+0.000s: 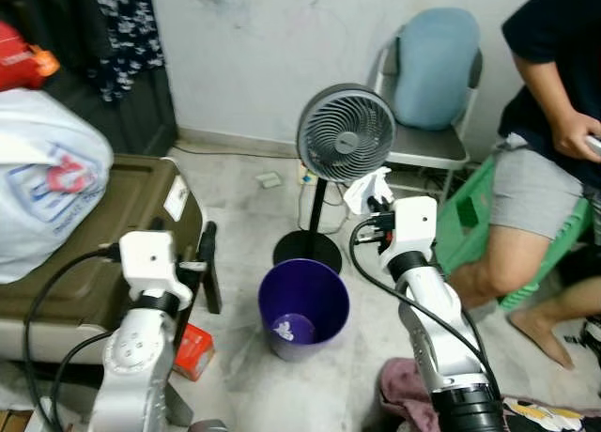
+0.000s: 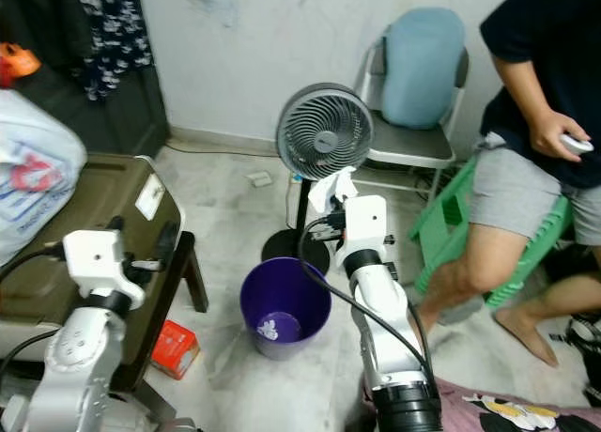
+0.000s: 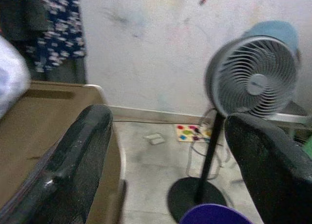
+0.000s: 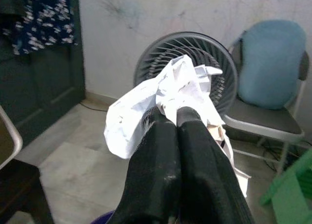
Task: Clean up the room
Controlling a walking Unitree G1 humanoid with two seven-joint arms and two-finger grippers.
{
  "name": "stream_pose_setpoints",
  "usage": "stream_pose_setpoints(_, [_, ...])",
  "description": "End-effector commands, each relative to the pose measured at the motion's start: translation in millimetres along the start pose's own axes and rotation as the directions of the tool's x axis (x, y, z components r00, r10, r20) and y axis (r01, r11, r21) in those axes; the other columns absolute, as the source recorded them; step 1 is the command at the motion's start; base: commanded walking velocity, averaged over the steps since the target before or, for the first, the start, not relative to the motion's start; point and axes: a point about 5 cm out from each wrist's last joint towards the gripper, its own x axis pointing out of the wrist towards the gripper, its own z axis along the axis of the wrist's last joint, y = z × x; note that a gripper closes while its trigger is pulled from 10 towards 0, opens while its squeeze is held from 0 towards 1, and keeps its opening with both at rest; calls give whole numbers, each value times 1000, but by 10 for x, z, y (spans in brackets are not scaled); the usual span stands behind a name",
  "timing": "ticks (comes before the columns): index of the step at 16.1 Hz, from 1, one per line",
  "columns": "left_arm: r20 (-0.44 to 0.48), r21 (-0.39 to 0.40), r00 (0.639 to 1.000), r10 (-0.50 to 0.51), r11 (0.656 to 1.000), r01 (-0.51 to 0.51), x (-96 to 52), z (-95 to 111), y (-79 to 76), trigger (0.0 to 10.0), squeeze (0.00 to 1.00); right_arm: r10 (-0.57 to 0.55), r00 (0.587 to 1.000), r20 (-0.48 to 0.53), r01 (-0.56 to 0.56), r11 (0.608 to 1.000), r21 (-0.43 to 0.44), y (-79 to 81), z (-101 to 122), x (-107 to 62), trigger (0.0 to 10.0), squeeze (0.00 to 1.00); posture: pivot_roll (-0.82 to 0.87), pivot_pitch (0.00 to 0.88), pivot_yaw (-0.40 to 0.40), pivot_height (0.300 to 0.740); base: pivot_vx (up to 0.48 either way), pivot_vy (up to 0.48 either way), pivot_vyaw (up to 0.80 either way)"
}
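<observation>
A crumpled white paper (image 4: 168,95) is pinched between the closed black fingers (image 4: 161,156) of the right gripper (image 1: 374,205), which is held up in front of the grey standing fan (image 1: 346,133). Seen from the head, the paper lies at about two o'clock from the purple bin (image 1: 302,308), above and beyond its rim. The bin stands on the pale floor (image 1: 239,207) just in front of the fan's round black base, and a small white scrap (image 1: 285,331) can be made out at its bottom. The left gripper (image 3: 165,160) is held with its fingers spread wide and nothing between them, beside the brown suitcase (image 1: 94,254) at nine o'clock from the bin. A small red box (image 1: 192,350) lies on the floor at eight o'clock. A seated person (image 1: 545,150) is seen at three o'clock, beside a chair with a blue cushion (image 1: 434,70).
</observation>
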Motion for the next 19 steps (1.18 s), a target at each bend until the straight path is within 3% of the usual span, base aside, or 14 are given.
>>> stream_pose_setpoints(1, [1,3,1000,-9,1000,9,24,21,1,10000,0,-2,1000,4,3,1000,-4,-19,16,18,10000,0,64,1,-74,740,401,0,0])
stream_pose_setpoints(12, [-4,7,1000,-5,1000,5,52,15,5,10000,0,13,1000,11,-13,1000,1,19,26,62,10000,0,67,6,-76,740,384,0,0])
stream_pose_setpoints(19, [28,67,1000,-7,998,5,32,63,39,10000,0,37,999,14,-37,999,-19,107,27,133,10000,0,88,0,-81,740,0,0,114])
